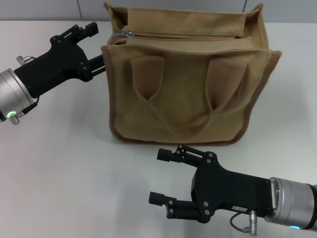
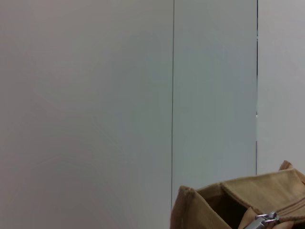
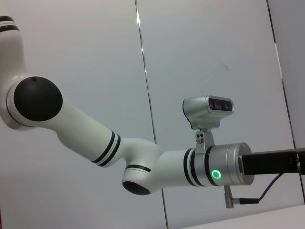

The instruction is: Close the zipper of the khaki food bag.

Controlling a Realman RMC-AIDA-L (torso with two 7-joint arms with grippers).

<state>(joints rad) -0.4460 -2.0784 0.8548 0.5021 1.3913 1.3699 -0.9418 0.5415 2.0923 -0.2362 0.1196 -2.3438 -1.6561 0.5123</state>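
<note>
The khaki food bag (image 1: pixel 188 94) stands upright on the white table, its one loop handle hanging down the front. The zipper (image 1: pixel 188 35) runs across its top panel, with the silver pull tab (image 1: pixel 128 33) at the bag's left end. My left gripper (image 1: pixel 95 47) is open, right beside the bag's upper left corner, with its lower finger against the side wall and the upper one level with the pull tab. The left wrist view shows that bag corner (image 2: pixel 224 205) and the pull tab (image 2: pixel 267 219). My right gripper (image 1: pixel 159 176) is open and empty, low in front of the bag.
The white table (image 1: pixel 64 163) extends left of and in front of the bag. A grey panelled wall (image 2: pixel 95 95) stands behind. The right wrist view shows my left arm (image 3: pixel 157 167) with its wrist camera.
</note>
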